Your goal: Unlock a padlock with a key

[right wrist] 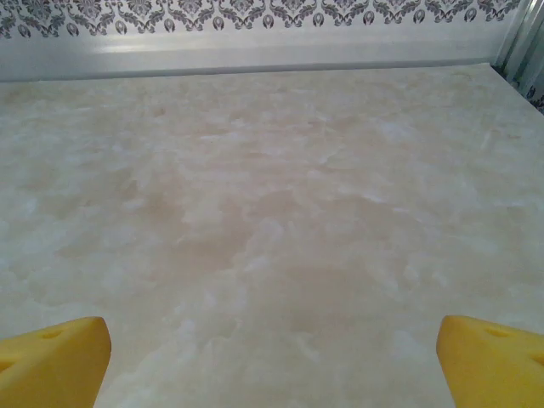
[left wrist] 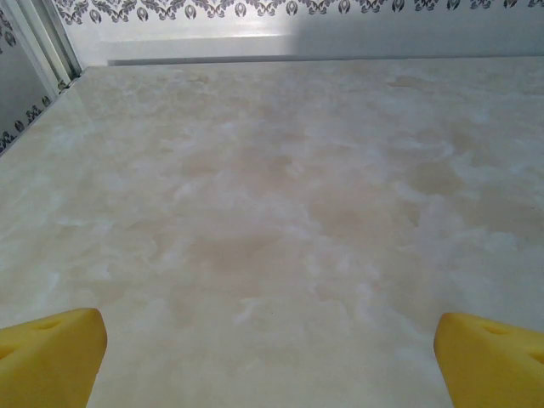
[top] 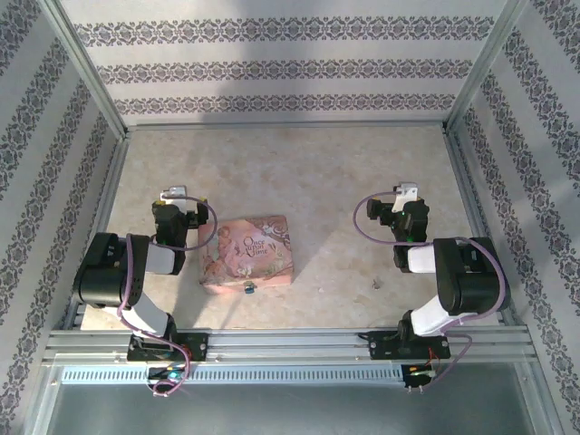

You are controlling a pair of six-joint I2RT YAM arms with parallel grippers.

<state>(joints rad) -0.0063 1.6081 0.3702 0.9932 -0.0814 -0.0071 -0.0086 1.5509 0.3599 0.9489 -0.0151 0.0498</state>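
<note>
The padlock (top: 246,288) is a tiny bluish-silver lock at the near edge of the pink box (top: 249,252). The key (top: 376,284) is a faint pale sliver lying on the table near the right arm's base. My left gripper (top: 172,194) hovers left of the box and behind it, well away from the padlock. In the left wrist view its yellow fingertips (left wrist: 51,353) stand wide apart over bare table. My right gripper (top: 408,192) sits far right, beyond the key. Its yellow fingertips (right wrist: 55,357) are also spread wide, with nothing between them.
The table (top: 317,172) is pale marbled stone, boxed in by patterned walls and metal posts (top: 86,68). A metal rail (top: 290,344) runs along the near edge under both arm bases. Open tabletop lies between the two arms and behind them.
</note>
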